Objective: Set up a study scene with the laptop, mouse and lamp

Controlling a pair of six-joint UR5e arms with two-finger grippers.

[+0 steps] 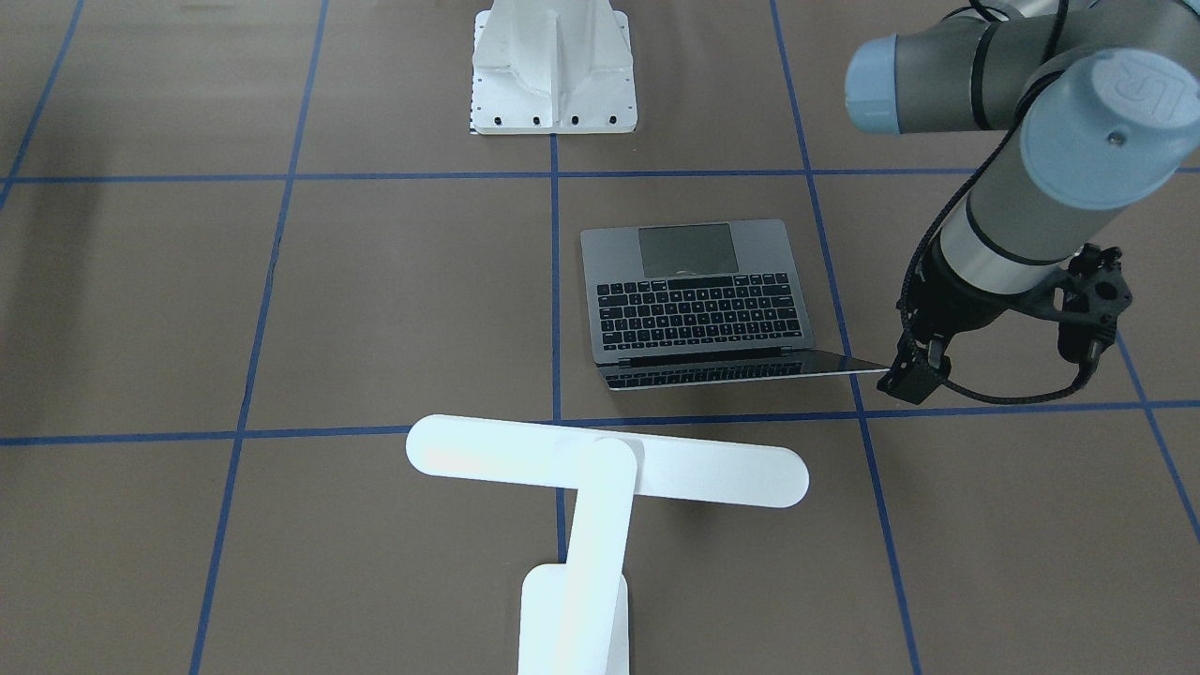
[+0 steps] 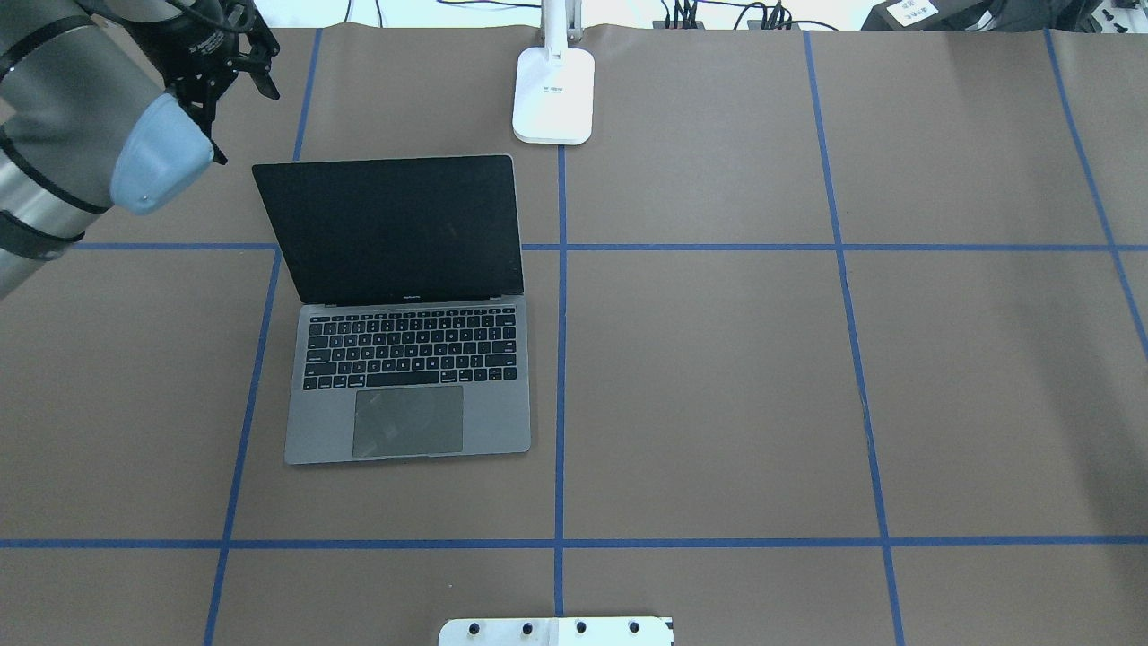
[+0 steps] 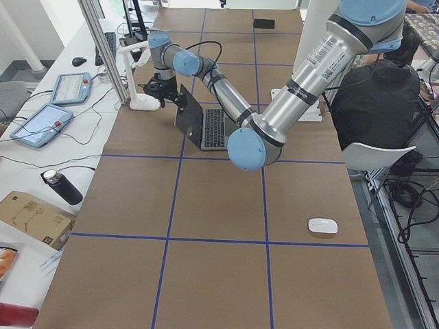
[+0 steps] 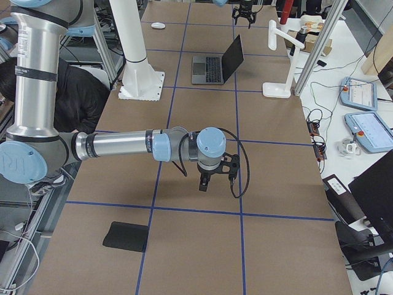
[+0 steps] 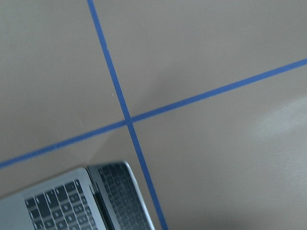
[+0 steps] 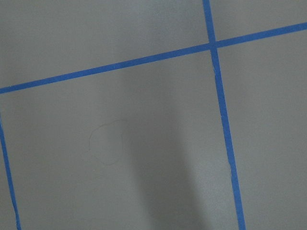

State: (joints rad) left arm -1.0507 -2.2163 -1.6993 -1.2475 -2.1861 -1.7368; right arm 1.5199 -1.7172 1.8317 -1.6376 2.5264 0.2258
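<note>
Front-facing view: the laptop (image 1: 698, 305) sits open mid-desk (image 1: 375, 300), with the lamp (image 1: 607, 466) standing behind its screen. Your left gripper (image 1: 911, 378) is right at the screen's top corner, and its fingers are wide apart. If you're trimming the lid angle, nudge gently near the top edge so the base doesn't skid.

Left-side view: the mouse (image 3: 322, 225) lies well apart, near the desk's end.

Right-side view: your right gripper (image 4: 206, 181) hangs over the desk, away from all three. Its fingers stand wide apart too.
</note>
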